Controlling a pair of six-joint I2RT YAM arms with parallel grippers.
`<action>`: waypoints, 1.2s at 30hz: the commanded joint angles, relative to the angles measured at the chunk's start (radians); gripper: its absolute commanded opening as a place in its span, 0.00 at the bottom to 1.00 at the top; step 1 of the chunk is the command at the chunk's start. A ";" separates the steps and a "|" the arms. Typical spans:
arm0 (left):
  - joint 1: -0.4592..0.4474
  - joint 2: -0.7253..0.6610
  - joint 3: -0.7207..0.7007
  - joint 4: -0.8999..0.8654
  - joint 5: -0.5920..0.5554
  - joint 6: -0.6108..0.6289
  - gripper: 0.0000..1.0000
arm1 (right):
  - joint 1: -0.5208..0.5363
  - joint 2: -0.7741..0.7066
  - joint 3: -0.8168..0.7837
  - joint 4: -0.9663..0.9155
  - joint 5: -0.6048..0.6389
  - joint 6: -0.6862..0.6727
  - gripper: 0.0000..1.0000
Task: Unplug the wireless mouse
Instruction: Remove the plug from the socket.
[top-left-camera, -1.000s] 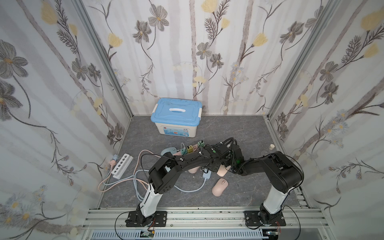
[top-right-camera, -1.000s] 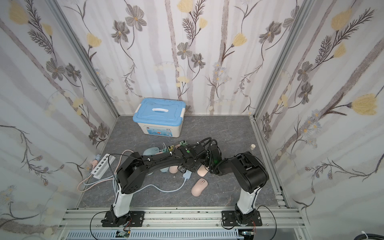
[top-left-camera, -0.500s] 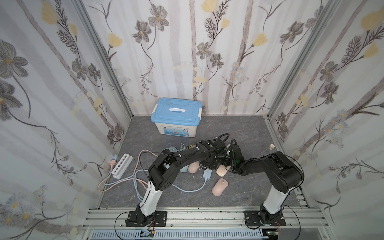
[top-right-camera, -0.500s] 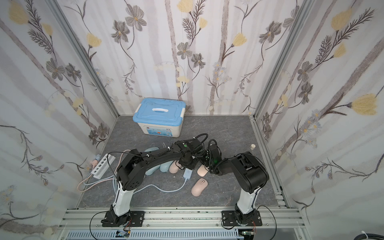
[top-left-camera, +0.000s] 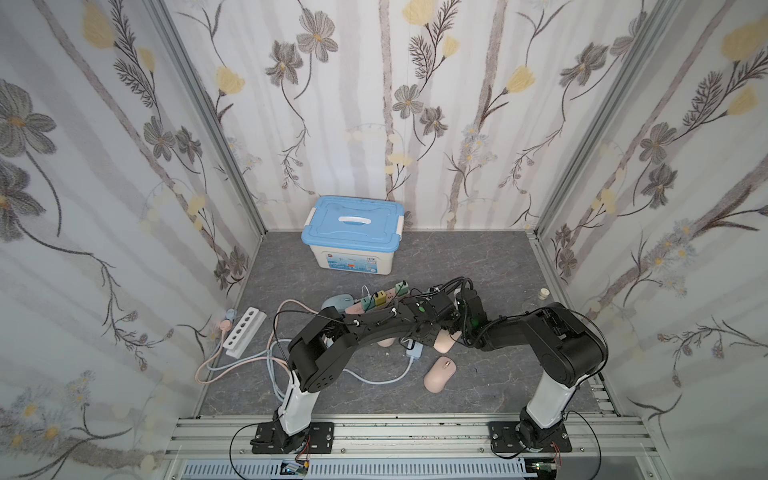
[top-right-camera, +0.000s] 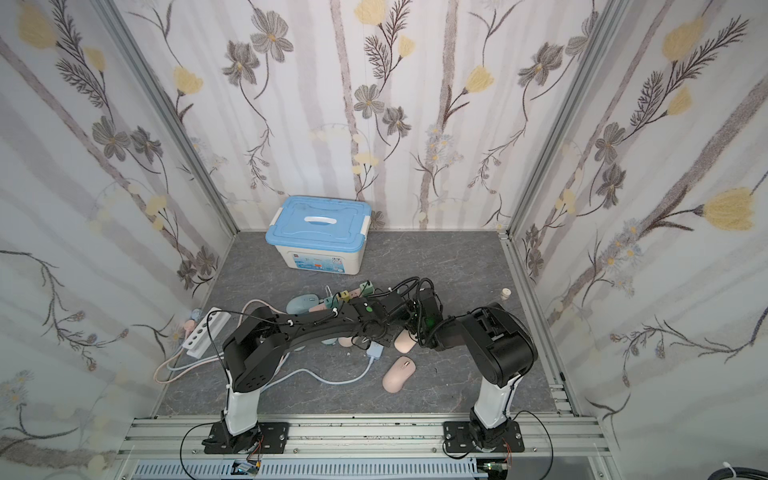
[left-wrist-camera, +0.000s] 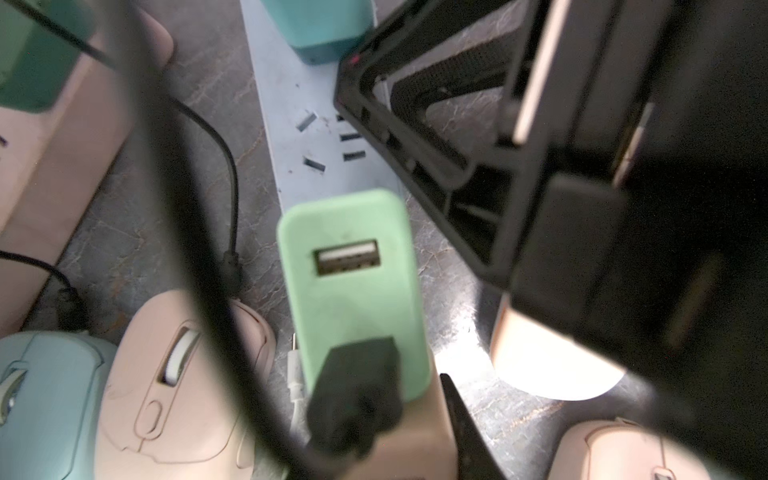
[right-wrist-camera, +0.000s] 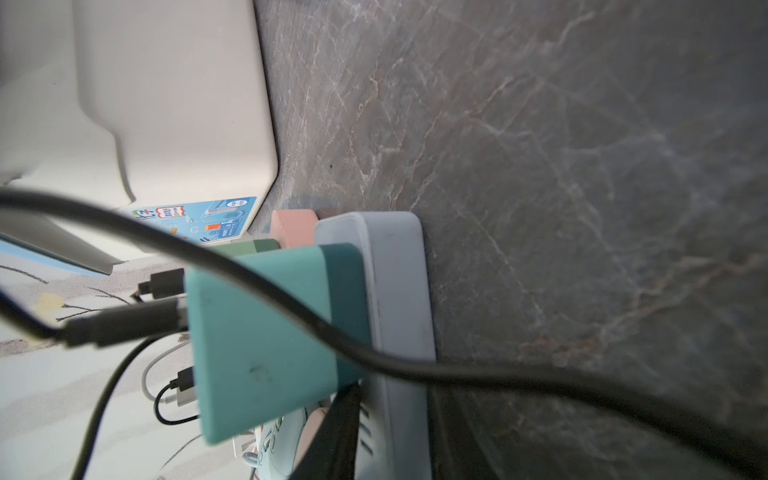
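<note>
In the left wrist view my left gripper (left-wrist-camera: 365, 419) is open astride a mint-green charger, with a black USB plug (left-wrist-camera: 357, 390) still in it. The charger's other USB port (left-wrist-camera: 347, 257) is empty. The charger stands on a pale blue power strip (left-wrist-camera: 286, 104). My right gripper (right-wrist-camera: 395, 449) is shut on that power strip (right-wrist-camera: 395, 291), one finger on each long side. Several mice lie around: a pink mouse (left-wrist-camera: 166, 382), a blue mouse (left-wrist-camera: 41, 399) and, in both top views, a pink mouse (top-left-camera: 439, 374) (top-right-camera: 399, 374) in front of the arms.
A teal charger (right-wrist-camera: 266, 345) with black cables stands on the strip by my right fingers. At the back is a blue-lidded box (top-left-camera: 353, 237). A white power strip (top-left-camera: 243, 332) lies at the left, and pale cables (top-left-camera: 374, 380) trail forward. A small white object (top-left-camera: 543, 294) sits at the right wall.
My left wrist has come down a little towards the strip, and the black cable loop has sunk with it. The right arm has hardly moved.
</note>
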 joint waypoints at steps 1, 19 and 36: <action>-0.003 0.045 0.103 -0.058 0.223 0.052 0.00 | 0.008 0.020 -0.006 -0.157 0.035 0.005 0.27; -0.014 -0.103 -0.141 0.285 0.029 0.073 0.00 | 0.012 0.032 -0.006 -0.140 0.027 0.019 0.29; 0.020 -0.081 -0.049 0.085 0.124 0.023 0.00 | 0.000 -0.010 -0.031 -0.067 -0.010 -0.043 0.57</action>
